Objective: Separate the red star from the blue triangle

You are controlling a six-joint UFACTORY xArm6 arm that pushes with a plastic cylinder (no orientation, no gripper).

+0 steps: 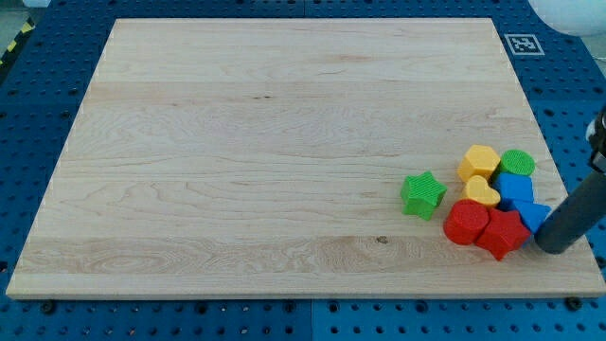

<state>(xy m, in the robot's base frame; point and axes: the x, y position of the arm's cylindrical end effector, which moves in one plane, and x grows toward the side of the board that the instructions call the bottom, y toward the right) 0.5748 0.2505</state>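
Note:
The red star [503,233] lies near the board's lower right corner. The blue triangle [533,216] sits against its right side, touching it. My tip [553,243] is at the view's right of both, just below and right of the blue triangle, right next to it. The dark rod rises from there toward the view's right edge.
A cluster sits around them: a red block [465,222] left of the star, a yellow heart [481,193], a yellow block [479,162], a green block [517,163], a blue block [514,188]. A green star [422,194] stands apart to the left. The board's right edge [561,180] is close.

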